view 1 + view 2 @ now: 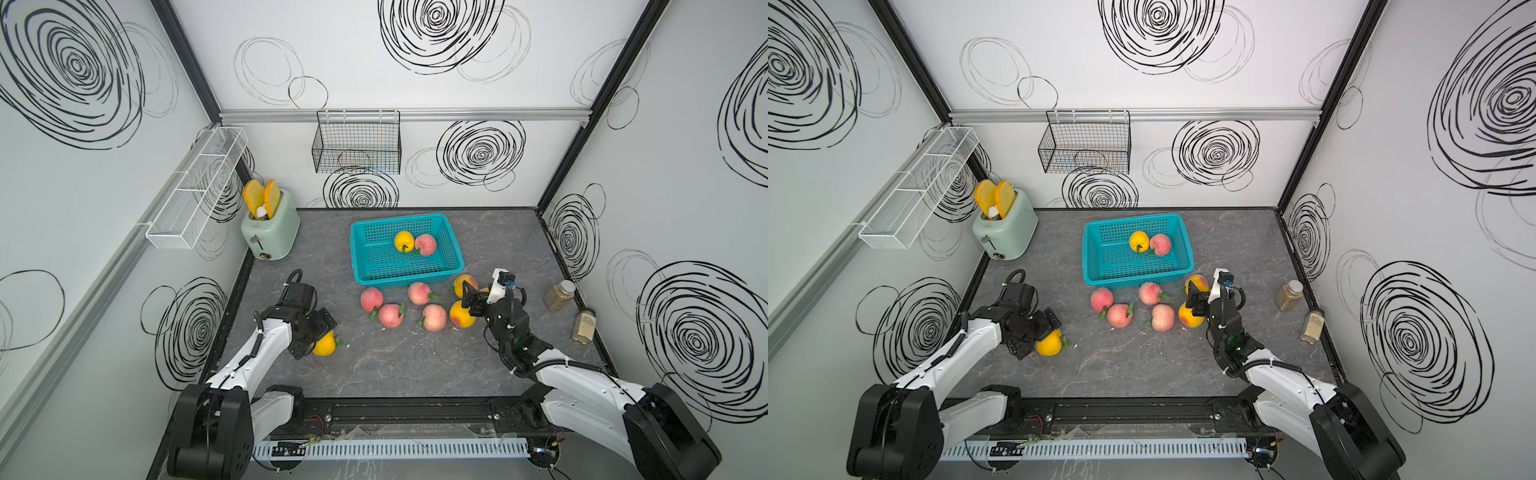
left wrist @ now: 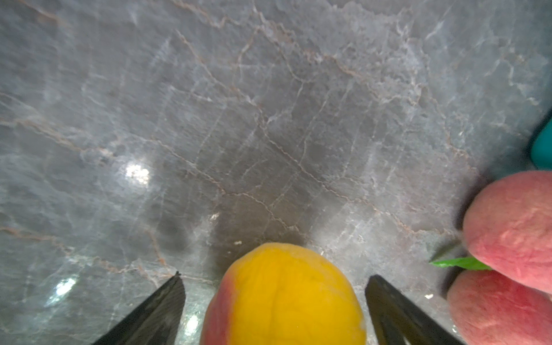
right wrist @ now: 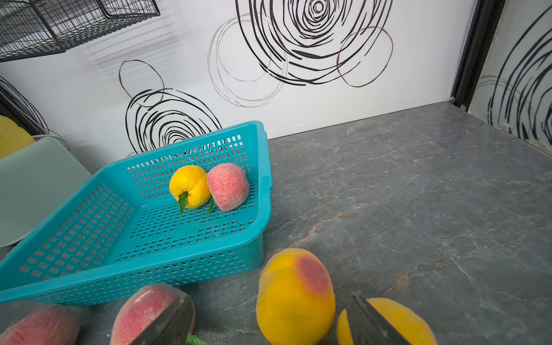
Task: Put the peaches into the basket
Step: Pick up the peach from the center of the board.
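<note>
Yellow peach (image 2: 283, 298) within wide left claw (image 2: 273, 274), arm bent low; right claw (image 3: 270, 296) wide too.

Ten peaches (image 1: 433, 316), one teal basket (image 1: 399, 219), two jars (image 1: 559, 295)

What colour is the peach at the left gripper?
Yellow peach with a red blush, best seen in the left wrist view.

Left gripper (image 1: 313, 337) sits over the yellow peach (image 1: 326, 345) in both top views, so only its outer side peeks out. The left wrist view chops that peach off at the bottom edge, and the basket (image 2: 544, 146) is just a blurred teal corner. Beside the right arm (image 1: 505, 316), an orange sliver (image 1: 484, 289) shows, probably another peach, mostly hidden.
</note>
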### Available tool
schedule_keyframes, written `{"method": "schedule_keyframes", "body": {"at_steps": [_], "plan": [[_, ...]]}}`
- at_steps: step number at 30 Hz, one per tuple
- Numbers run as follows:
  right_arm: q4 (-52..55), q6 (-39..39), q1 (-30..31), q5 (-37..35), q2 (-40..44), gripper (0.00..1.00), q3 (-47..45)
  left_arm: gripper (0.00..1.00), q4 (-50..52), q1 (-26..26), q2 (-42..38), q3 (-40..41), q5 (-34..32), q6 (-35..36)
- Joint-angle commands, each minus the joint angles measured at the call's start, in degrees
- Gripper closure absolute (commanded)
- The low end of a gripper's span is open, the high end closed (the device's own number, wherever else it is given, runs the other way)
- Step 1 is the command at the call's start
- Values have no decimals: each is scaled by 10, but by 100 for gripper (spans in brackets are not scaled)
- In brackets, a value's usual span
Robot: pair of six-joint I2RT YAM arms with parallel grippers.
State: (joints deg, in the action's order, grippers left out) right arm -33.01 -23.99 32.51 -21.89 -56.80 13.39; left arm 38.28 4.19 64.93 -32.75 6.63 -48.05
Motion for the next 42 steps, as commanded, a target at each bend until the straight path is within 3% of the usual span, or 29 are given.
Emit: {"method": "schedule_keyframes", "body": {"at_steps": [1, 22, 42], "plan": [[-4, 0, 4, -6, -4, 15, 8, 2, 1, 8, -3, 14, -7, -14], [-2, 1, 4, -6, -4, 15, 9, 5, 14, 30, -17, -13, -38, -1], [-2, 1, 4, -9, 0, 15, 7, 8, -5, 41, -2, -13, -11, 15]]}}
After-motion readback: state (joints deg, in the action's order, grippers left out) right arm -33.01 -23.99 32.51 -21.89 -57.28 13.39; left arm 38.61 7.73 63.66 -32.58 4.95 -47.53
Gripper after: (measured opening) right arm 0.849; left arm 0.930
